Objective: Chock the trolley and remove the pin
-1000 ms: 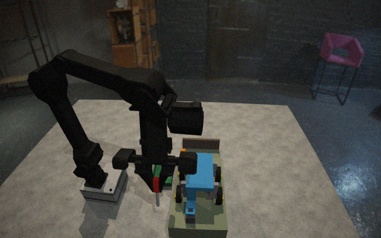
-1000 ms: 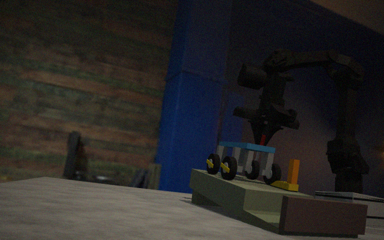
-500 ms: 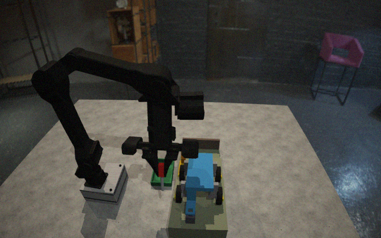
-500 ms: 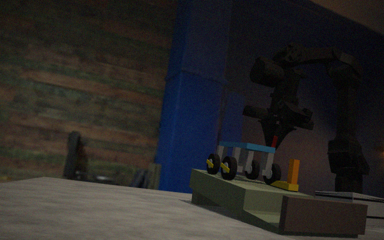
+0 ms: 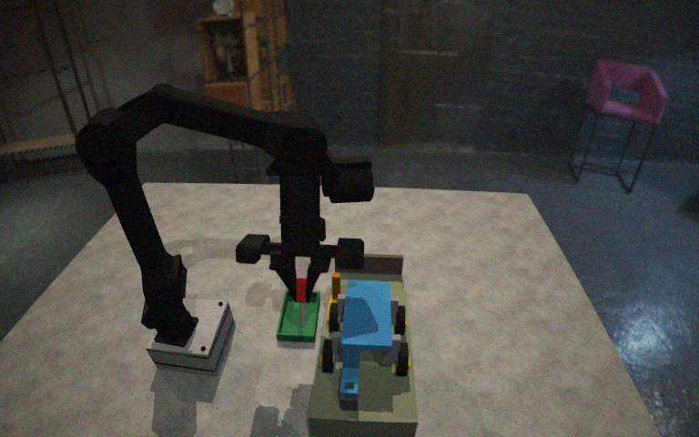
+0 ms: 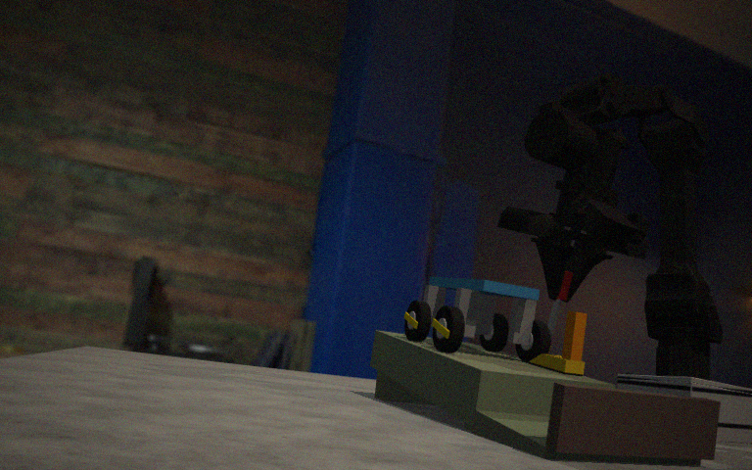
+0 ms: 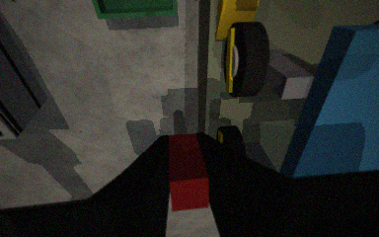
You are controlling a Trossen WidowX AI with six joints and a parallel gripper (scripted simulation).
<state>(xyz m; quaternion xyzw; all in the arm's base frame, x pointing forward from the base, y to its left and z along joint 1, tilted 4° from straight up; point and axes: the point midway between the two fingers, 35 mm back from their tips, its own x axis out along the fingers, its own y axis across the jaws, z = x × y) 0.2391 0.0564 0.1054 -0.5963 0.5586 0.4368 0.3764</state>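
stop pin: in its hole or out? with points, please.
Out: the stop pin (image 5: 301, 289) (image 6: 565, 286) (image 7: 189, 194) hangs from the gripper (image 5: 301, 298) (image 6: 562, 296) (image 7: 182, 141), beside the trolley (image 5: 367, 314) (image 6: 483, 286) (image 7: 345, 106).

Top and exterior views share the ramp (image 5: 362, 411) (image 6: 515, 396).

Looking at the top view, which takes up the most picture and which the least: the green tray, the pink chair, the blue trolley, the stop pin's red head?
Largest to smallest, as they look there:

1. Pink chair, legs included
2. Blue trolley
3. Green tray
4. Red pin head
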